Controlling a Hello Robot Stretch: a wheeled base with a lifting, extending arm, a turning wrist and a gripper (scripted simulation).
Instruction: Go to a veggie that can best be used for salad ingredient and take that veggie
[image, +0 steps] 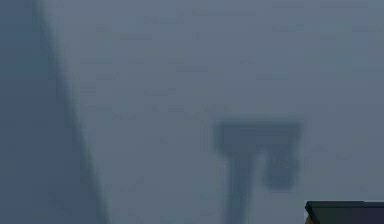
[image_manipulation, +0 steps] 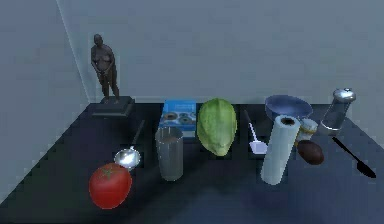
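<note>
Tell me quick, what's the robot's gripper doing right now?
The gripper: its state cannot be told from these pictures.

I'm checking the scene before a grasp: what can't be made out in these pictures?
Arm side view: pale thing partly hidden behind the paper towel roll.
Arm side view: brown lump beside the roll, too small to name.
Arm side view: dark utensil, too thin to identify.
Forward view: dark corner, cut off by bottom and right edges.
</note>
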